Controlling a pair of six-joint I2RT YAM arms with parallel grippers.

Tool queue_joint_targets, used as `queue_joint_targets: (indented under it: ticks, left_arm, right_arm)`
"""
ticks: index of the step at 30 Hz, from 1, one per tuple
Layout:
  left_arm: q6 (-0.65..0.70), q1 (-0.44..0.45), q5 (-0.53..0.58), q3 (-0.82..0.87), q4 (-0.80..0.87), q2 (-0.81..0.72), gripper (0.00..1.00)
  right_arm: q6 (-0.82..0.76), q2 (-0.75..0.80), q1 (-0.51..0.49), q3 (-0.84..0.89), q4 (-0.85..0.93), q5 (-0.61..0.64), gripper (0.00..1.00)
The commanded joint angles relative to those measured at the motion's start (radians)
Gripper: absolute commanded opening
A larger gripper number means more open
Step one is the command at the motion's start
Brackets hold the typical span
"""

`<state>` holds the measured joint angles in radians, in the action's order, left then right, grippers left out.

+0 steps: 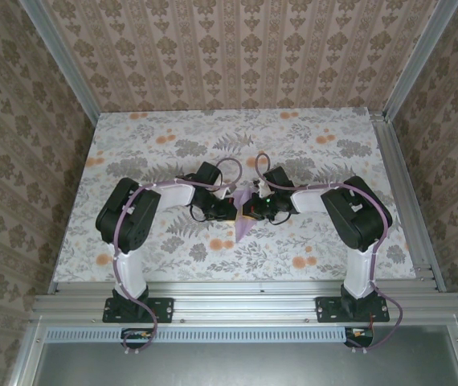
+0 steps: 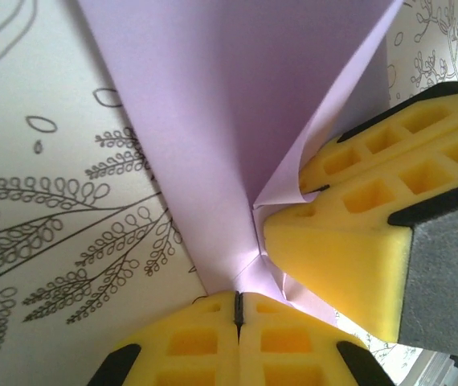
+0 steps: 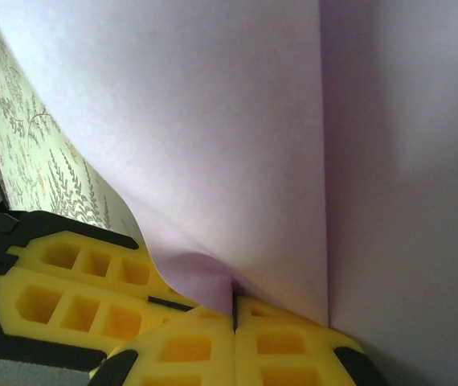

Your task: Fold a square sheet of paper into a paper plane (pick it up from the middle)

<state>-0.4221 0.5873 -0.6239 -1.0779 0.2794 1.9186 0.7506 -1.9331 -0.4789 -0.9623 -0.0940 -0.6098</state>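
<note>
**Paper plane clamped by both grippers over mid-table**

Item inspected: the paper plane, of thin pale lilac paper, plain on every face that shows.

Location: over the middle of the table, where the two arms reach inward from the table's near edge and meet. Whether its tip touches the table cannot be told.

Appearance, top view: a slim pointed shape with its tip directed toward the table's near edge. A smaller flap stands up on the far side of the grip point.

Appearance, left wrist view: the paper narrows to a sharp folded ridge that runs down into the pads. One layer curls loose at its edge. The floral table surface shows behind the paper.

Appearance, right wrist view: a straight crease divides two broad smooth panels. A small rounded curl of paper sits where the sheet enters the pads.

Left gripper: fingers clenched. Its yellow pads, moulded with square recesses, meet face to face with the paper pinched in the seam between them.

Right gripper: fingers likewise clenched on the paper, which disappears into the closed seam.

Relation: the two grippers stand just beside each other, set at an angle, over the table's middle. Contact between their pads cannot be confirmed.
</note>
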Motion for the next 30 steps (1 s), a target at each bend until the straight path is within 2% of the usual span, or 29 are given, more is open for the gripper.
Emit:
queue_joint_targets:
  ticks: [1, 4, 11, 20, 30]
  left_arm:
    - [-0.024, -0.027, 0.077, 0.033, 0.025, -0.021, 0.05]
    - [-0.027, -0.033, 0.079, 0.033, 0.025, -0.026, 0.09]
    - [-0.028, -0.038, 0.084, 0.032, 0.024, -0.026, 0.11]
    - [-0.016, -0.032, 0.071, 0.016, 0.034, -0.003, 0.10]
    - [0.012, -0.009, 0.117, -0.029, 0.085, 0.054, 0.06]
  right_arm:
    - [-0.030, -0.018, -0.003, 0.012, 0.091, 0.050, 0.08]
    - [-0.030, -0.020, -0.003, 0.012, 0.091, 0.050, 0.07]
    - [-0.036, -0.019, -0.001, 0.014, 0.094, 0.053, 0.07]
    - [-0.030, -0.007, -0.001, 0.007, 0.091, 0.042, 0.08]
    - [-0.004, 0.017, -0.002, -0.004, 0.066, 0.009, 0.08]
